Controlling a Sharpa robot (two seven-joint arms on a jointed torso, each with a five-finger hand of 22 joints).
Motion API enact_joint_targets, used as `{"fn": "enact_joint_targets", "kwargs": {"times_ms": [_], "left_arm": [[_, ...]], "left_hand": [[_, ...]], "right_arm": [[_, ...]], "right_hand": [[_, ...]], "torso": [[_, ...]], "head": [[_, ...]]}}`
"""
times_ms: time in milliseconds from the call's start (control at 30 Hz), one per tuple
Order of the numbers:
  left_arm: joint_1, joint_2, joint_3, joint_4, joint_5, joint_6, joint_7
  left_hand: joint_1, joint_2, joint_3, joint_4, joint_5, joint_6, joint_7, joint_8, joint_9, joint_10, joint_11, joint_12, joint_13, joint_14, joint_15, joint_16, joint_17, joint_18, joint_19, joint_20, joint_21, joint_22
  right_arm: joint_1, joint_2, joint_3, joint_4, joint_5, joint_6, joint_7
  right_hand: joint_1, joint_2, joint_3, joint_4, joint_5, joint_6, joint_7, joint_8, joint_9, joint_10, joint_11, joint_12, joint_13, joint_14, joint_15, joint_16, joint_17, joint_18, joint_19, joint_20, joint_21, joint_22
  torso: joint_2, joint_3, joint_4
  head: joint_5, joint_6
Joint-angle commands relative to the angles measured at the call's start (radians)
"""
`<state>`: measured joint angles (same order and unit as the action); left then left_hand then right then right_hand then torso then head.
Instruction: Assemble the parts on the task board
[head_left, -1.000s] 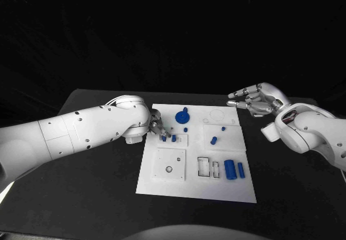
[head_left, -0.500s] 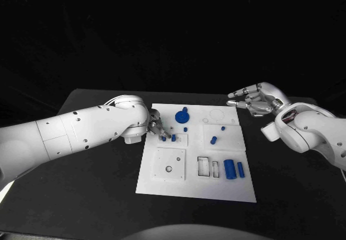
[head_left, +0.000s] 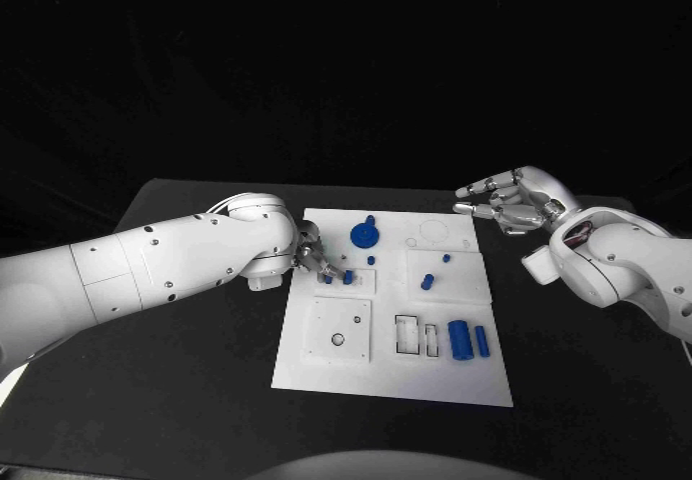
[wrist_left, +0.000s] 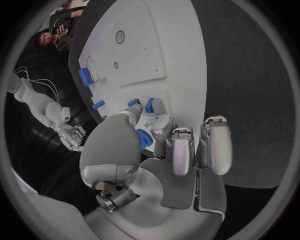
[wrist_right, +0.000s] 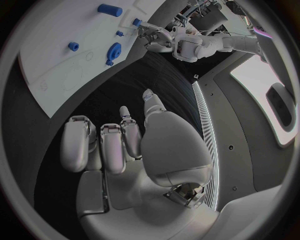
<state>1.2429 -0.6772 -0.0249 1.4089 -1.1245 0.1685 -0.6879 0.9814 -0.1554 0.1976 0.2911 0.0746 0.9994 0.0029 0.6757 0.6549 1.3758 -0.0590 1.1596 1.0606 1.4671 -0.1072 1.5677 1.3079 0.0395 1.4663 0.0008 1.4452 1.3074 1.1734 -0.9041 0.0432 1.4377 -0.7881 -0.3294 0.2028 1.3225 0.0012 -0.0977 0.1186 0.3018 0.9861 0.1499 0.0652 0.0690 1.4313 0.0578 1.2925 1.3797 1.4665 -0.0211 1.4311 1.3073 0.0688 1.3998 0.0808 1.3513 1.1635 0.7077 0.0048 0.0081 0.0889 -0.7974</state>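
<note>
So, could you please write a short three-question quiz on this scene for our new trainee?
1. True or false: the right hand rests on the task board.
2. Which hand has its fingers at the small blue parts near the board's left edge?
A. left
B. right
3. Fill in: the round blue part lies near the board's ____ edge, as the robot sees it (near/far).

Key: 1 false, it hangs off the board; 2 A, the left hand; 3 far.

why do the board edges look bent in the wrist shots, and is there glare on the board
Fisheye distortion: in the left wrist view and right wrist view the task board bows into a curve, while the head view shows it straight-edged. In the head view the board is bright white against the black table, yet its blue parts stay readable.
</note>
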Motion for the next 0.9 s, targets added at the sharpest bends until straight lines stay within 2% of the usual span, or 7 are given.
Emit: {"fn": "enact_joint_targets", "kwargs": {"times_ms": [33, 167, 267, 333, 600, 733, 900], "left_arm": [[-0.009, -0.006, -0.006, 0.0, 0.015, -0.066, -0.038], [-0.009, -0.017, -0.006, 0.002, 0.065, -0.152, 0.018], [-0.009, -0.026, -0.006, 0.002, 0.135, -0.222, 0.085], [-0.009, -0.033, -0.005, 0.004, 0.192, -0.258, 0.136], [-0.007, -0.057, -0.003, 0.016, 0.327, -0.335, 0.303], [-0.006, -0.052, -0.001, 0.011, 0.392, -0.365, 0.463], [-0.005, -0.017, 0.0, -0.021, 0.304, -0.388, 0.597]], "left_hand": [[-0.017, 0.016, -0.08, 0.004, -0.001, -0.007, 0.003, -0.008, 0.0, -0.003, 0.0, -0.013, -0.01, 0.104, -0.006, 0.003, 0.263, -0.003, 0.061, -0.004, -0.008, 0.124], [-0.027, 0.033, -0.159, 0.004, 0.001, -0.029, 0.01, -0.013, -0.001, -0.034, 0.005, -0.055, -0.058, 0.104, -0.003, 0.003, 0.263, 0.009, 0.045, -0.003, -0.057, 0.077], [-0.022, 0.059, -0.218, 0.004, 0.0, -0.084, 0.033, -0.032, -0.018, -0.143, 0.025, -0.205, -0.223, 0.1, 0.012, -0.006, 0.249, 0.041, -0.004, 0.008, -0.199, -0.057], [0.002, 0.062, -0.236, 0.006, 0.01, -0.149, 0.061, -0.067, -0.044, -0.254, 0.052, -0.333, -0.349, 0.062, 0.032, -0.088, 0.135, 0.073, -0.066, 0.025, -0.371, -0.212], [0.064, 0.05, -0.255, 0.005, 0.019, -0.248, 0.114, -0.082, -0.108, -0.355, 0.101, -0.344, -0.391, -0.062, 0.077, -0.357, -0.165, 0.14, -0.199, 0.069, -0.804, -0.581], [0.186, 0.093, -0.198, -0.013, 0.018, -0.302, 0.148, -0.087, -0.141, -0.467, 0.138, -0.385, -0.431, -0.283, 0.114, -0.71, -0.517, 0.136, -0.285, 0.101, -0.934, -0.667], [0.431, 0.113, -0.088, -0.122, 0.017, -0.313, 0.162, -0.117, -0.194, -0.551, 0.152, -0.463, -0.506, -0.322, 0.126, -0.747, -0.556, 0.142, -0.298, 0.117, -0.991, -0.714]], "right_arm": [[-0.001, 0.001, 0.0, 0.0, -0.006, 0.013, 0.005], [-0.001, 0.001, 0.0, 0.0, -0.006, 0.012, 0.005], [-0.001, 0.001, 0.0, 0.0, -0.006, 0.012, 0.004], [-0.001, 0.001, 0.0, -0.001, -0.006, 0.013, 0.004], [-0.002, 0.001, 0.0, -0.004, -0.005, 0.013, 0.004], [-0.003, 0.001, 0.0, -0.005, -0.004, 0.013, 0.004], [-0.004, 0.003, 0.0, -0.006, -0.004, 0.013, 0.004]], "right_hand": [[-0.009, 0.005, -0.006, 0.001, 0.001, -0.002, -0.006, 0.005, 0.001, -0.006, -0.002, -0.004, 0.002, 0.052, 0.0, -0.003, 0.009, 0.014, -0.007, 0.001, -0.003, -0.002], [-0.009, 0.005, -0.006, 0.001, 0.001, -0.002, -0.006, 0.005, 0.001, -0.006, -0.002, -0.004, 0.002, 0.052, 0.0, -0.003, 0.009, 0.014, -0.007, 0.001, -0.003, -0.002], [-0.009, 0.005, -0.006, 0.001, 0.001, -0.002, -0.006, 0.005, 0.001, -0.006, -0.002, -0.004, 0.002, 0.052, 0.0, -0.003, 0.009, 0.014, -0.007, 0.001, -0.003, -0.002], [-0.009, 0.005, -0.006, 0.001, 0.001, -0.002, -0.006, 0.005, 0.001, -0.006, -0.002, -0.004, 0.002, 0.052, 0.0, -0.003, 0.009, 0.014, -0.007, 0.001, -0.003, -0.002], [-0.009, 0.005, -0.006, 0.001, 0.001, -0.002, -0.006, 0.005, 0.001, -0.006, -0.002, -0.004, 0.002, 0.052, 0.0, -0.003, 0.009, 0.014, -0.007, 0.001, -0.003, -0.002], [-0.009, 0.005, -0.006, 0.001, 0.001, -0.002, -0.006, 0.005, 0.001, -0.006, -0.002, -0.004, 0.002, 0.052, 0.0, -0.003, 0.009, 0.014, -0.007, 0.001, -0.003, -0.002], [-0.009, 0.005, -0.006, 0.001, 0.001, -0.002, -0.006, 0.005, 0.001, -0.006, -0.002, -0.004, 0.002, 0.052, 0.0, -0.003, 0.009, 0.014, -0.007, 0.001, -0.003, -0.002]], "torso": [[0.0, 0.0, -0.0002], [-0.001, 0.001, -0.0002], [-0.001, 0.0012, -0.0005], [0.0, 0.0011, -0.0006], [0.0, 0.0007, -0.0004], [0.0, 0.0013, -0.0002], [-0.001, 0.0013, -0.0007]], "head": [[0.0, 0.002], [0.0, 0.003], [0.0, 0.005], [-0.001, 0.006], [-0.005, 0.01], [-0.006, 0.014], [-0.01, 0.024]]}}
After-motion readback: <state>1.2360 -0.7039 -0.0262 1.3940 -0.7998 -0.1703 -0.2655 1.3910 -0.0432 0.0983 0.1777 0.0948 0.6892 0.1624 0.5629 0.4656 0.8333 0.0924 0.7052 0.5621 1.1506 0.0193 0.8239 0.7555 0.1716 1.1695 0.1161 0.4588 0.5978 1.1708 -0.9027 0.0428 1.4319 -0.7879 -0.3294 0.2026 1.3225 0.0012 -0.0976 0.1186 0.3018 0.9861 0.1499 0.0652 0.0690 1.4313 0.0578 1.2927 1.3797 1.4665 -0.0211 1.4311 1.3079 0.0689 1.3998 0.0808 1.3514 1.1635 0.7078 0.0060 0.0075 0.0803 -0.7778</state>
